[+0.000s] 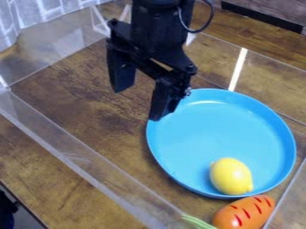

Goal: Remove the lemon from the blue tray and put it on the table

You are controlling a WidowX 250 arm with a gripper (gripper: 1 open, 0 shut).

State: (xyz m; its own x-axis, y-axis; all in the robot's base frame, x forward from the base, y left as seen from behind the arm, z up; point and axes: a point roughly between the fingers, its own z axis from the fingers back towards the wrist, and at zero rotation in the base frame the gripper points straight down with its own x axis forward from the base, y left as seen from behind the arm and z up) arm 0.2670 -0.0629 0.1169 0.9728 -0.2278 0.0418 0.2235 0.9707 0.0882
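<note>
Small glossy yellow lemon (232,174), oval, lying on its side inside the blue tray (239,125), close to the near rim. Large round bright blue plastic tray with shallow raised rim, flat on the dark brown wood-grain table (72,107), toward the right side.

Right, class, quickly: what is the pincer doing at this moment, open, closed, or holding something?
Pincer: open and empty, fingers spread wide, hanging over the table by the far-left rim of the blue tray; the lemon lies in the tray.
</note>
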